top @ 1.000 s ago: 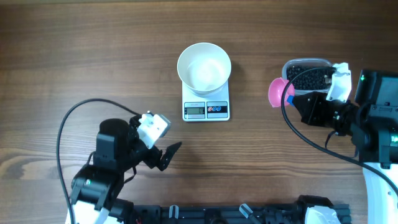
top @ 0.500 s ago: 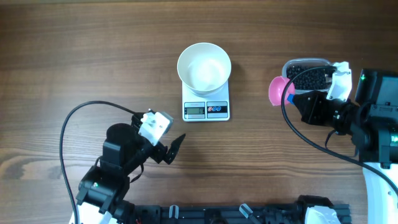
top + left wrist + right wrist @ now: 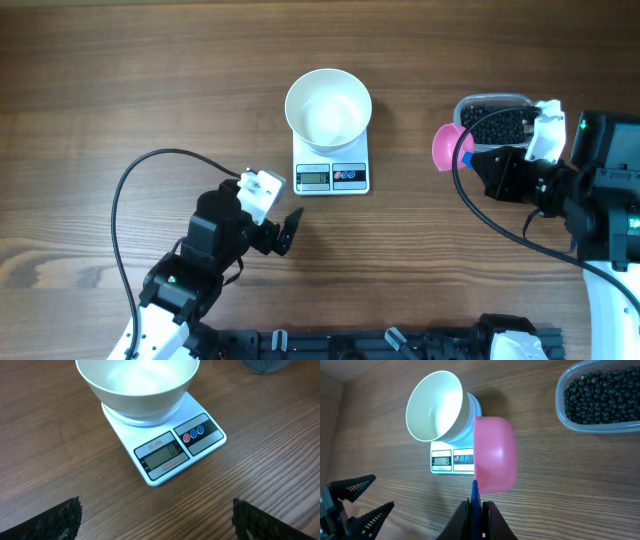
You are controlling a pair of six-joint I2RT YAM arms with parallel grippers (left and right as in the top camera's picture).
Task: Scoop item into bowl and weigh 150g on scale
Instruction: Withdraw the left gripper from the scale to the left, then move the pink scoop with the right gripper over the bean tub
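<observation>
A: Grippers?
B: Left gripper (image 3: 279, 234): jaws wide, holding nothing. Right gripper (image 3: 476, 515): clamped on the pink scoop's (image 3: 494, 455) blue handle.
A: Beyond?
B: Scale (image 3: 170, 450) at the left gripper's 1 o'clock, bowl (image 3: 137, 385) on it. Beans (image 3: 600, 397) in the clear tub (image 3: 562, 410), at the scale's 3 o'clock.

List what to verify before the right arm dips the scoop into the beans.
1. Seating: bowl sits on the scale platform: ok.
2. Contents: bowl empty, no beans in it in the left wrist view: ok.
3. Zero: display reading with the bowl on: 0, ok.
4. Grip: right gripper shut on the scoop handle: ok.
5. Supply: beans in the tub, right beside the scoop: ok.
6. Clearance: left gripper open, apart from the scale on its near side: ok.
</observation>
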